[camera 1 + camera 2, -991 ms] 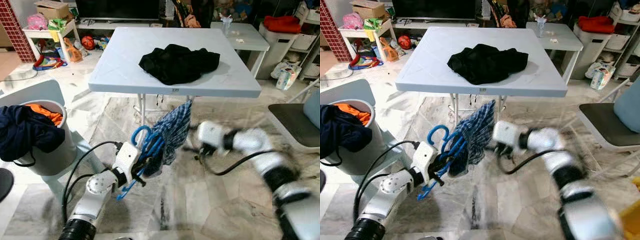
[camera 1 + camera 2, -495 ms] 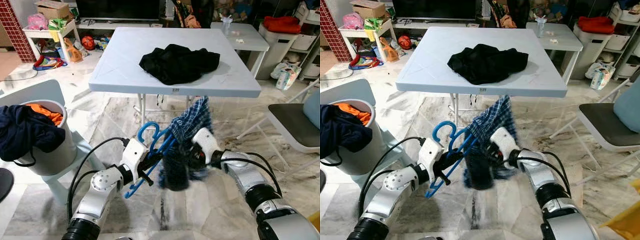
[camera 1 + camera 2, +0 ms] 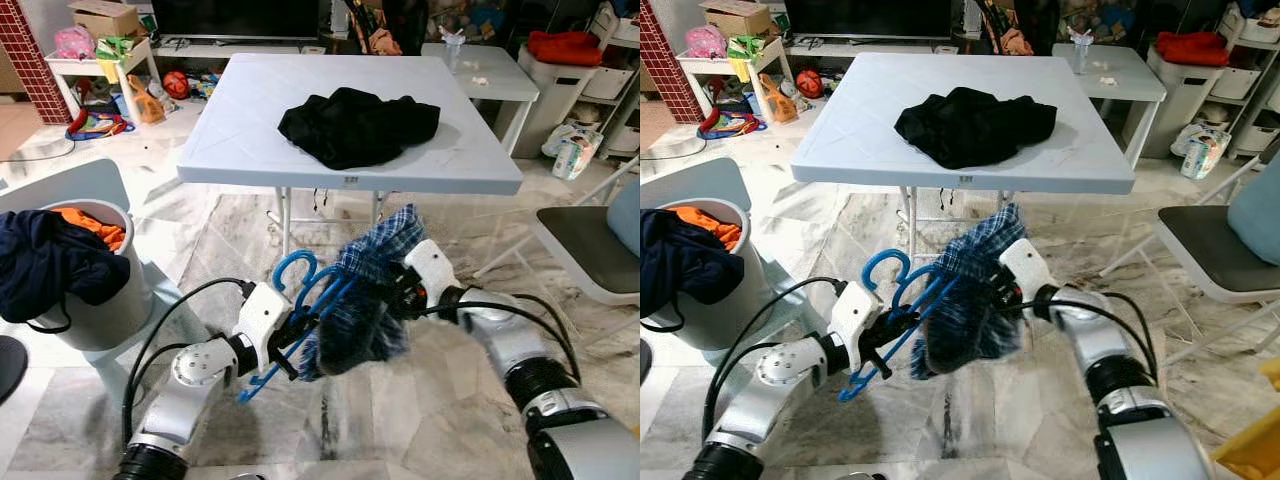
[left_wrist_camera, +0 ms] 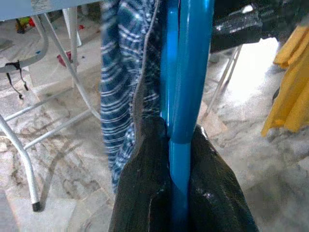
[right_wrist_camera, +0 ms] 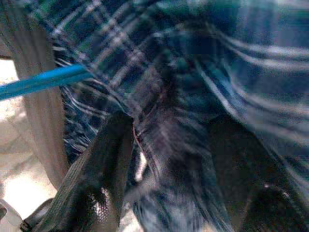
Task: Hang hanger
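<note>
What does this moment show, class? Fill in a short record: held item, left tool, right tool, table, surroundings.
Held item: blue hanger with a blue plaid garment draped over it
Left tool: left tool shut on the hanger's bar, in front of the table
Right tool: right tool open at the plaid garment beside the hanger
Table: white table with a black garment lying on top
Surroundings: white laundry bin with dark and orange clothes at the robot's left; marble floor
</note>
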Controlling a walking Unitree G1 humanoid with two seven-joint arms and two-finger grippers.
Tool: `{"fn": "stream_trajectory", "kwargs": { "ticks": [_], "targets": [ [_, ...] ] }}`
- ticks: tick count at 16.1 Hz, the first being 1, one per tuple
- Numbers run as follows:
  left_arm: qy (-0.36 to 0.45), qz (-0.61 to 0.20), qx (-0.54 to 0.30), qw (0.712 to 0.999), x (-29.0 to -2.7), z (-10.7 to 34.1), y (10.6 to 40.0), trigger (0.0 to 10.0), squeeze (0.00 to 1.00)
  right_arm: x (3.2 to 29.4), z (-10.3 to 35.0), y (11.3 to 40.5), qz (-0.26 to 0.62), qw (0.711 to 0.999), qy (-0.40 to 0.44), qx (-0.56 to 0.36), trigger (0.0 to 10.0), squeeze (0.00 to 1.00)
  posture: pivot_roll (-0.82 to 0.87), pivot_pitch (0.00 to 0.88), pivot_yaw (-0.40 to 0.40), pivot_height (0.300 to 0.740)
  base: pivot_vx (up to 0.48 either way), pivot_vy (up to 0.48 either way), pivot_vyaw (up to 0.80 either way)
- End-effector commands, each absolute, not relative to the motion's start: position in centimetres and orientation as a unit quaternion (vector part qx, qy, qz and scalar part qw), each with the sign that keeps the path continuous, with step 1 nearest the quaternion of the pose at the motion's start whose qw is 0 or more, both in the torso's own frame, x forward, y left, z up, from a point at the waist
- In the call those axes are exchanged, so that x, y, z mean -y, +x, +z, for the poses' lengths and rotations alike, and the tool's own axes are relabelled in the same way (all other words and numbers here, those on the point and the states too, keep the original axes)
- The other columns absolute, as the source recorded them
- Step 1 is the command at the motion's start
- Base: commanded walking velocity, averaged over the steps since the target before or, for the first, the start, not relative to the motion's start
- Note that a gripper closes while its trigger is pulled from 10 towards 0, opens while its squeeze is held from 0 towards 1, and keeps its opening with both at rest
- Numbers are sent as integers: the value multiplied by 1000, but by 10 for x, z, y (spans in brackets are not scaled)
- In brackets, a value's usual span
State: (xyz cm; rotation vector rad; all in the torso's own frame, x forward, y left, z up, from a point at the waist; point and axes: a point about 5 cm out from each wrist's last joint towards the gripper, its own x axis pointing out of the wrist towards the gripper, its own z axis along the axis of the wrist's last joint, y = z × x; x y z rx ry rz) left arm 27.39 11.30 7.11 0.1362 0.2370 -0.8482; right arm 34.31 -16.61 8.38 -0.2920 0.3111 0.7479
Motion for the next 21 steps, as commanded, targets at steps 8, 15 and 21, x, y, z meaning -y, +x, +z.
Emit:
{"fn": "stream_trajectory", "kwargs": {
  "ticks": [8,15,21],
  "targets": [
    [101,-430,-128,888,-110,71,274,0,0,175,128,375,219,969,-88,-70,0,0,-48,0,-10,740,0,0,0],
    [121,-425,-142,886,-114,65,276,0,0,175,162,390,159,986,-58,-4,0,0,-57,0,0,740,0,0,0],
    [144,-485,-144,850,-110,66,255,0,0,178,170,396,100,992,-72,10,0,0,-57,0,-2,740,0,0,0]
  ]
}}
